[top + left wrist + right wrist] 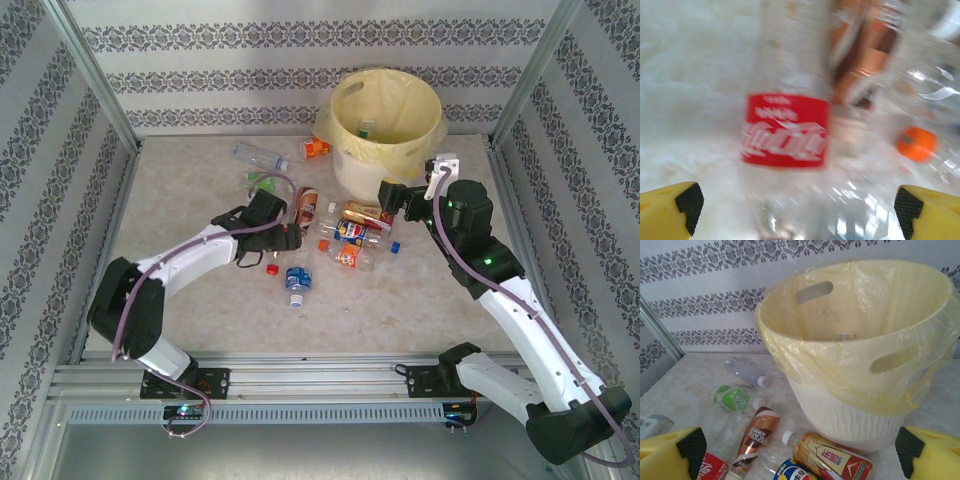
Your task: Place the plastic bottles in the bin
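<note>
- At the left side of the heap in the middle of the tabletop, our left gripper hangs with jaws spread wide, clamping nothing. The red-labelled bottle lies between its pads.
- We judge this grab risky: the brown-labelled bottle lies just beside the red one, so closing could pinch both or squirt the slick round one sideways. The wrist view is blurred, so we cannot tell how squarely the bottle sits.
- The other plastic bottles lie crowded mid-tabletop, with a few nearer the far edge. A nudge could roll them out of reach.
- The bin stands at the far edge, right of centre, and looks light to us.
- Our right gripper is also wide open and empty, near the bin's front wall. A careless swing could shove the bin or snag its yellow bag.
</note>
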You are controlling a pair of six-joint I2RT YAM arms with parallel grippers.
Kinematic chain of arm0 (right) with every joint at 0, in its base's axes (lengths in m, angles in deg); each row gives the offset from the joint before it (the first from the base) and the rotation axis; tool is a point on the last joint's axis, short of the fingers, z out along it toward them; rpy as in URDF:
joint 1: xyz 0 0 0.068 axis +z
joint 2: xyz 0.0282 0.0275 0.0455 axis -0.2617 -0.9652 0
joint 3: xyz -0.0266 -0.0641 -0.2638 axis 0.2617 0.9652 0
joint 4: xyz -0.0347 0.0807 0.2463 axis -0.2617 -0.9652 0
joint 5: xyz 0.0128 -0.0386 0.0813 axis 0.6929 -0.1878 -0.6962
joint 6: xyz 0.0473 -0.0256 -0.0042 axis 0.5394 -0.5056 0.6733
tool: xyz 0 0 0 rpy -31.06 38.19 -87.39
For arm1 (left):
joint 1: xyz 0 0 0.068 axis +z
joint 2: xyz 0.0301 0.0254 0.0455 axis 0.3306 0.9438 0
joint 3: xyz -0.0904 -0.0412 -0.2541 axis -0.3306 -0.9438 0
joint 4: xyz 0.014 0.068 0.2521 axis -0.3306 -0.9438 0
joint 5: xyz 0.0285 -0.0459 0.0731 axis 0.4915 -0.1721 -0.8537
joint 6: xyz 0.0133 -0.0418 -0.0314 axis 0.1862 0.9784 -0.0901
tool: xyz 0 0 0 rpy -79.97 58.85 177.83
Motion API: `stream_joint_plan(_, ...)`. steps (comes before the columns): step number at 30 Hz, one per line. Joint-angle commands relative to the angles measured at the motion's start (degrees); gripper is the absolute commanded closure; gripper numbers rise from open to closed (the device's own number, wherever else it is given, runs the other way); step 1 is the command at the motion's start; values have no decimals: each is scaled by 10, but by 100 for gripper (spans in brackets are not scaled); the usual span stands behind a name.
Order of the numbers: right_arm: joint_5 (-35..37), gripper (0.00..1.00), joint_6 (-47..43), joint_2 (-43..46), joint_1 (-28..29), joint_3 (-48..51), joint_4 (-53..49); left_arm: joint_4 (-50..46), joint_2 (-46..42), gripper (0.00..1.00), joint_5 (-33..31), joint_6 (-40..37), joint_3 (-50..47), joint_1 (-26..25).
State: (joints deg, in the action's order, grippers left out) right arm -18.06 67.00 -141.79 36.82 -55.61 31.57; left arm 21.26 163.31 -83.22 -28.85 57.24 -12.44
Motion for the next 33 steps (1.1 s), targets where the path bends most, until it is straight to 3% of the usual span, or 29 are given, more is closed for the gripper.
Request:
stream_joint_plan(1, 19, 2, 20, 15, 8, 18, 10, -89, -13, 0, -62, 45, 12, -70)
stream_joint_plan(9, 13, 2, 27, 24, 10, 16, -9, -145, 73, 0, -31, 41, 70, -140)
stream_joint_plan(18, 19, 2, 50, 57, 17, 48, -5, -169, 141, 0, -21, 37, 96, -146)
stream_joint_plan(24, 11, 2, 47, 42, 17, 41, -8, -147, 162, 14, 14, 42, 86, -143)
stream_joint_plan(29, 5, 2, 41, 22, 21, 32, -5, -150, 175, 18, 19, 46, 87, -142)
stream_joint_plan(33, 6, 2, 41, 23, 24, 37, 14, -152, 168, 30, 13, 50, 83, -141)
